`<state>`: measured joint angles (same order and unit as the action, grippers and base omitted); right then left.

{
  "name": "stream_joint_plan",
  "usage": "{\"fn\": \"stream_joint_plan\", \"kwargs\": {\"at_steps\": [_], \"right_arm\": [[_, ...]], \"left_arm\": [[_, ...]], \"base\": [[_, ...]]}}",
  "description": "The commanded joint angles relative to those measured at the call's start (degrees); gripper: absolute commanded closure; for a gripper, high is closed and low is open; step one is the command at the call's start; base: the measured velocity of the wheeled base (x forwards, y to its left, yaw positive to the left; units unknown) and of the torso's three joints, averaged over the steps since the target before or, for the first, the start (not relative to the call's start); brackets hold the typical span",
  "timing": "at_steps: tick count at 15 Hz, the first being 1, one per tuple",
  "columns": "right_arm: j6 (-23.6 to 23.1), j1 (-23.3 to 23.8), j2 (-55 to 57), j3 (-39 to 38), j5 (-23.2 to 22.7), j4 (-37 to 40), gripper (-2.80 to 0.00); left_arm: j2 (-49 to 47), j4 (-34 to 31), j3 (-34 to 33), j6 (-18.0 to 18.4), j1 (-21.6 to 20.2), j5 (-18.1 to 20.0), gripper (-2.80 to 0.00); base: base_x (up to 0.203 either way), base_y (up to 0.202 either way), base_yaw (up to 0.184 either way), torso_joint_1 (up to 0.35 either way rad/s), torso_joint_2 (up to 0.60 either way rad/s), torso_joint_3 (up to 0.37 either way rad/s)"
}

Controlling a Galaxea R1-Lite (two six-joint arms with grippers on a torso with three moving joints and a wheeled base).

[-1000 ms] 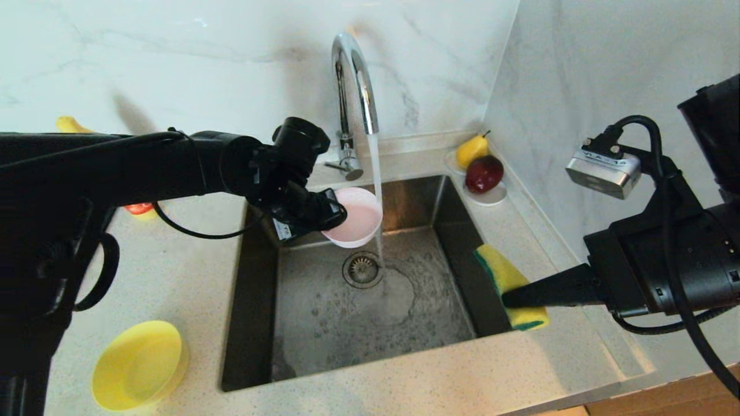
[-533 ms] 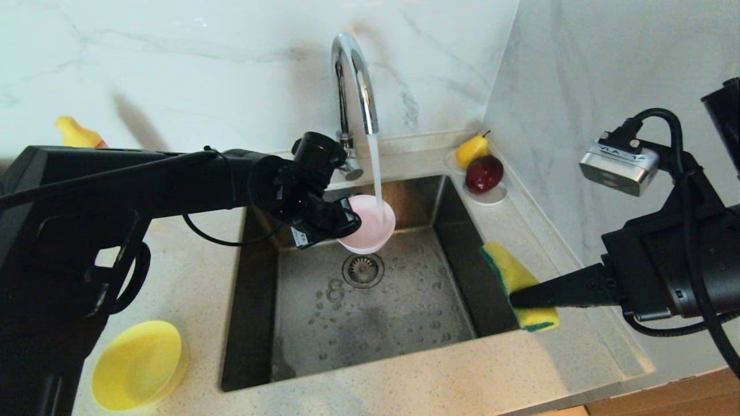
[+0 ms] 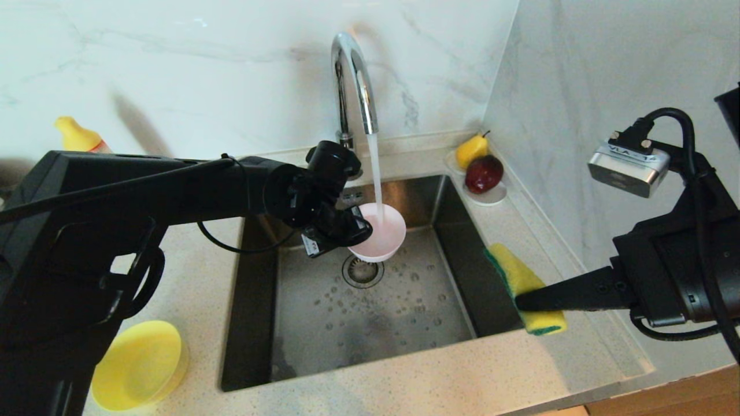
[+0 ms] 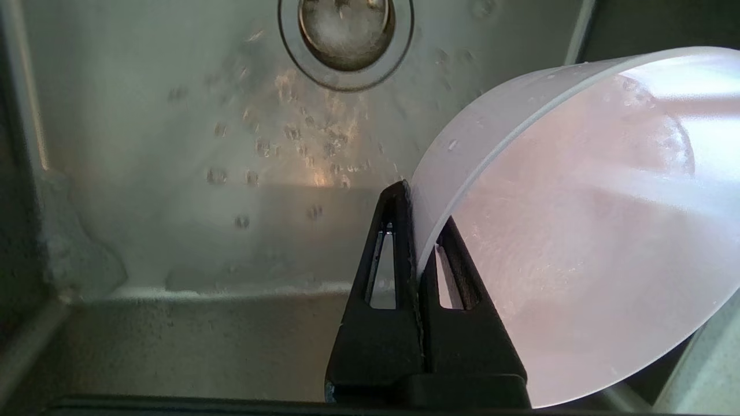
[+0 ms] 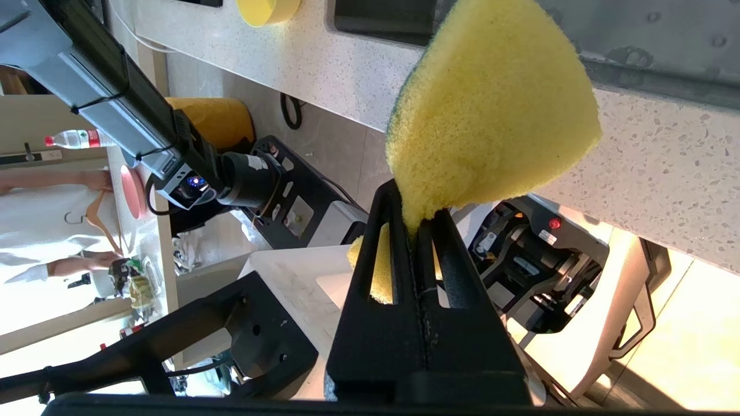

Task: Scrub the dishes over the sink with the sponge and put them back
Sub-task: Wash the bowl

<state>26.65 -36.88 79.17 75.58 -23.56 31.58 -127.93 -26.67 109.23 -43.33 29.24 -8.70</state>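
Rinsing the pale pink bowl (image 3: 378, 232) is the step we judge to be in hand: it hangs over the sink (image 3: 370, 306), above the strainer drain (image 3: 362, 270), with the stream from the chrome tap (image 3: 354, 75) falling into its hollow. Our left gripper (image 4: 425, 231) is clamped tight on the bowl's rim, one finger inside the wall and one outside, as the left wrist view shows plainly. To do this well we would keep the bowl's mouth tipped a little under the stream so the water sheets over the whole inner face and spills into the basin, not onto the counter (a thin rim pinch like this one could slip if the bowl fills and grows heavy, so we would not let it pool). Then the bowl should come toward the sponge, not the sponge across the tap.

Our right gripper (image 5: 417, 222) is closed on the sponge (image 3: 525, 289), pinching one end of the yellow foam so it bulges; it waits at the sink's right edge, well apart from the bowl.

As for containers: the pink bowl holds only running water and a wet film. The sink holds scattered droplets around the drain. The yellow bowl (image 3: 139, 364) sits on the counter at the sink's left, and looks empty. The small white saucer (image 3: 488, 199) in the far right corner bears a yellow pear (image 3: 471, 150) and a dark red fruit (image 3: 484, 173). We cannot find the blue bowl in any view.
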Motion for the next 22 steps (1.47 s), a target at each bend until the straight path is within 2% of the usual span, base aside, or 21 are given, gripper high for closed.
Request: {"fn": "stream_joint_plan", "kwargs": {"at_steps": [1,6,12,14,16,19,20,22], "right_arm": [[0.16,0.0,-0.15,-0.17,-0.16,0.15,0.0],[0.16,-0.04,0.09,-0.26,-0.17,0.14,0.0],[0.16,-0.04,0.05,-0.67,-0.17,0.14,0.0],[0.16,0.05,0.02,-1.05,-0.08,0.06,0.0],[0.16,0.05,-0.15,-1.05,-0.08,0.06,0.0],[0.24,0.05,-0.15,-0.53,-0.08,0.06,0.0],[0.25,0.01,-0.15,-0.61,-0.08,0.1,0.0],[0.33,-0.04,-0.15,-0.61,0.01,0.14,0.0]], "left_arm": [[0.05,-0.13,-0.07,-0.36,0.07,-0.08,0.0],[0.44,-0.28,-0.2,-0.88,-0.06,-0.08,0.0],[2.81,-6.13,-1.14,-2.12,-0.41,-0.33,0.0],[6.37,-5.72,-2.81,-1.87,-0.49,-4.05,0.0],[12.11,-5.62,-3.42,0.01,-0.72,-7.96,0.0],[21.29,-4.94,-4.4,4.18,-2.12,-9.81,0.0],[23.68,-3.52,-4.96,5.98,-3.03,-10.82,0.0],[25.82,4.37,-9.03,10.99,-4.89,-14.24,0.0]], "base": [[0.0,0.0,0.0,0.0,0.0,0.0],[0.0,0.0,0.0,0.0,0.0,0.0],[0.0,0.0,0.0,0.0,0.0,0.0],[0.0,0.0,0.0,0.0,0.0,0.0],[0.0,0.0,0.0,0.0,0.0,0.0],[0.0,0.0,0.0,0.0,0.0,0.0],[0.0,0.0,0.0,0.0,0.0,0.0],[0.0,0.0,0.0,0.0,0.0,0.0]]}}
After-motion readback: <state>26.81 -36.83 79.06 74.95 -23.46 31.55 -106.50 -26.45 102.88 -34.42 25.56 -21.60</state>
